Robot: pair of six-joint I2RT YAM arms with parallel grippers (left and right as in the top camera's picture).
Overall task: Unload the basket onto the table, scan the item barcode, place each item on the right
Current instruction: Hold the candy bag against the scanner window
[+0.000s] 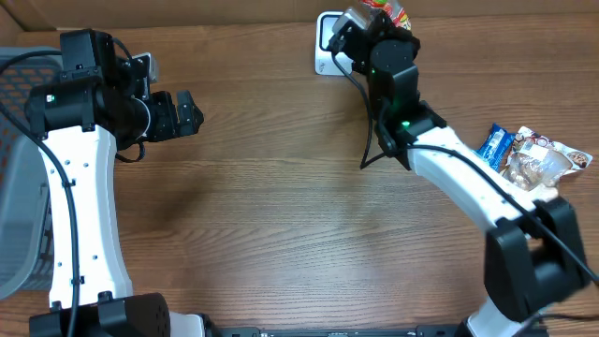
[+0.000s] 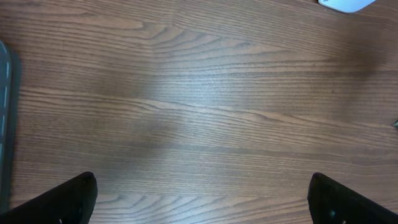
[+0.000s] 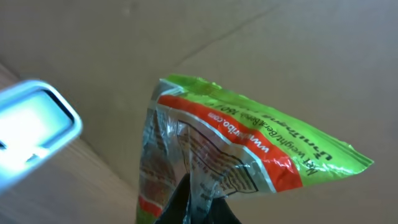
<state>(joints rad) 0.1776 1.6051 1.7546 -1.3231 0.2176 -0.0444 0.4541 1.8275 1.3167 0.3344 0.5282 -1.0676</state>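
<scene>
1. My right jaws are clenched on the snack packet (image 3: 249, 143). They pinch its crinkled lower part, and its green, orange and red top fans out above them in the right wrist view.
2. I hold that packet at the far edge of the tabletop (image 1: 281, 197), right of centre. It is just beside the white scanner (image 1: 328, 51), on the scanner's right.
3. In the right wrist view the scanner's pale window shows at the left, apart from the packet. Brown cardboard is behind both.
4. My left jaws are released and spread wide. Their dark fingertips (image 2: 65, 200) sit at the bottom corners of the left wrist view, with wood grain between them.
5. My left arm (image 1: 80, 187) hangs over the left part of the tabletop, well apart from the packet and the scanner.
6. A grey mesh basket (image 1: 17, 187) stands at the left edge, beside that arm.
7. On the right, close to my right arm (image 1: 449, 164), a blue packet (image 1: 495, 145) and a clear packet (image 1: 543, 164) of brown snacks lie side by side.
</scene>
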